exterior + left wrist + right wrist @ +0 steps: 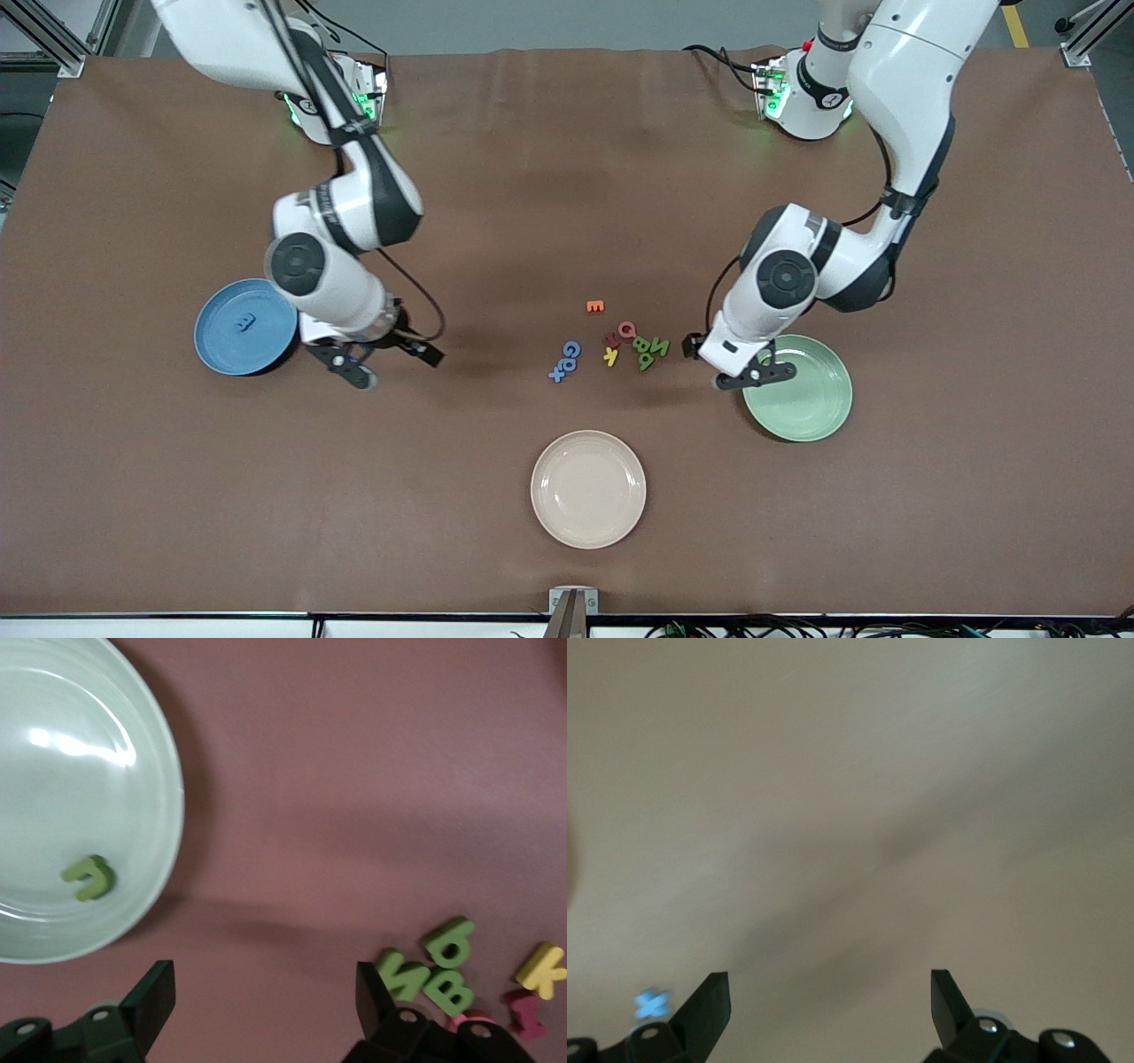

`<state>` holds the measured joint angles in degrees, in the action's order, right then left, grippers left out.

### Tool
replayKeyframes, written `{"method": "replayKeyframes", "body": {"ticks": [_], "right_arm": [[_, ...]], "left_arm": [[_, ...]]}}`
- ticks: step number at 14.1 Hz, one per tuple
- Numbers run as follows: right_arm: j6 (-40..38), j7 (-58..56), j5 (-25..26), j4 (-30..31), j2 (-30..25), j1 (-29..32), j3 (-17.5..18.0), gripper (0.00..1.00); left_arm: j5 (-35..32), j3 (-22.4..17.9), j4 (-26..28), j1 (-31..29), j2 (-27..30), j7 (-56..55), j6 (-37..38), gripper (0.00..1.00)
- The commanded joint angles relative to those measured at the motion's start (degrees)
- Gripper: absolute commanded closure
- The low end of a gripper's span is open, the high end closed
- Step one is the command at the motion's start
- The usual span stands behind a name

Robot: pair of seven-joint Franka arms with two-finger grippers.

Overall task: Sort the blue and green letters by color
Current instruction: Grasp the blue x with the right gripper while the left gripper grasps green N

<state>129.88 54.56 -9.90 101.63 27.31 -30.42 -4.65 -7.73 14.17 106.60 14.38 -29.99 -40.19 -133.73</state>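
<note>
**Both grippers open and empty, 2 letters already plated**

The left gripper hung at right of centre in the front view, over the edge of the pale green round plate that faces the letter pile. Its jaws stood wide apart and held nothing. In the left wrist view 1 small green letter lay inside that plate, near its rim.

The right gripper hung at left of centre, over bare brown table cloth just beside the dark blue round plate. Its jaws were also spread wide, with nothing between them. A small blue letter lay near the middle of the blue plate.

The remaining letters sat clustered at the centre of the front frame, between the 2 grippers. 3 blue letters lay touching in a short row at the end of the cluster toward the right arm. 3 green letters lay bunched toward the left arm's end, close to the green plate. Between those groups were a small yellow letter, a dark red letter and a pink Q. An orange E lay apart, higher in the frame.

A cream round plate sat empty at lower centre, nearest the front camera.
</note>
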Motion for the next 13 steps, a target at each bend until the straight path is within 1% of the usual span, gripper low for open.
{"method": "replayKeyframes", "body": {"ticks": [1, 3, 5, 6, 7, 8, 10, 12, 13], "right_arm": [[-4.5, 8.0, 1.5, -17.0, 12.7, -4.3, -0.8, 0.0], [-6.6, 11.3, 3.7, -25.8, 19.2, -6.6, -1.0, 0.0], [-7.0, 12.8, 4.1, -32.4, 24.0, -8.0, -1.0, 0.0], [-6.8, 13.0, 4.2, -34.6, 26.0, -8.7, -1.1, 0.0], [-6.8, 13.7, 4.3, -36.7, 28.0, -9.7, -1.2, 0.0], [-6.3, 16.0, 4.4, -37.3, 29.3, -9.7, -1.3, 0.0], [-6.1, 17.9, 5.8, -38.3, 31.3, -10.6, -1.2, 0.01], [-6.1, 18.5, 5.9, -38.4, 32.1, -11.3, -1.2, 0.05], [-6.0, 18.7, 5.9, -38.5, 32.2, -11.4, -1.2, 0.1]], "left_arm": [[-1.0, -0.1, -1.6, 1.9, -1.8, -1.5, -0.2, 0.09], [-1.0, -0.2, -1.2, 3.3, -2.6, -1.5, -1.4, 0.09], [-1.4, -0.2, -1.2, 4.7, -3.4, -0.9, -3.7, 0.09], [-3.3, -0.1, -1.5, 5.0, -4.1, -0.6, -4.2, 0.09], [-6.8, 0.0, -1.6, 5.0, -4.9, 0.1, -4.4, 0.09], [-8.7, 0.1, -1.7, 5.0, -5.6, 0.8, -5.0, 0.09], [-9.4, 0.1, -1.6, 5.0, -6.5, 2.7, -6.9, 0.09], [-9.4, 0.1, -1.5, 5.4, -7.1, 6.5, -8.0, 0.09], [-9.4, 0.3, -1.4, 5.4, -7.0, 7.7, -8.1, 0.09]]}}
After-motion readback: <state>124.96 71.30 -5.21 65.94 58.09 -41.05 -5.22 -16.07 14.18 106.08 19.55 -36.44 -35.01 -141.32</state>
